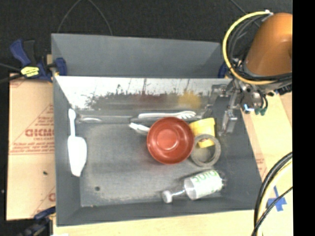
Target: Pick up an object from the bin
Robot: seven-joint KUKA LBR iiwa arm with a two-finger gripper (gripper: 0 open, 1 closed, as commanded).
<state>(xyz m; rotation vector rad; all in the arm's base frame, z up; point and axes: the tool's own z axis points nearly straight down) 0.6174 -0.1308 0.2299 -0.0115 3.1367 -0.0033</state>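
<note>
Grey metal bin [123, 181], matt on its floor and dully reflective on its back wall, with a glossy red plastic bowl [170, 140], smooth white plastic scoop [77, 154], clear shiny plastic bottle [202, 186] and opaque tape roll [209, 157]; arm's orange cover [270, 43] smooth, glossy.

You've got a grey bin [113, 173]: red bowl [170, 140] ctr, tape roll [205, 150] and yellow pc [203, 127] beside it, clear bottle [197, 187] nr front edge, white scoop [77, 152] by left wall.
</note>
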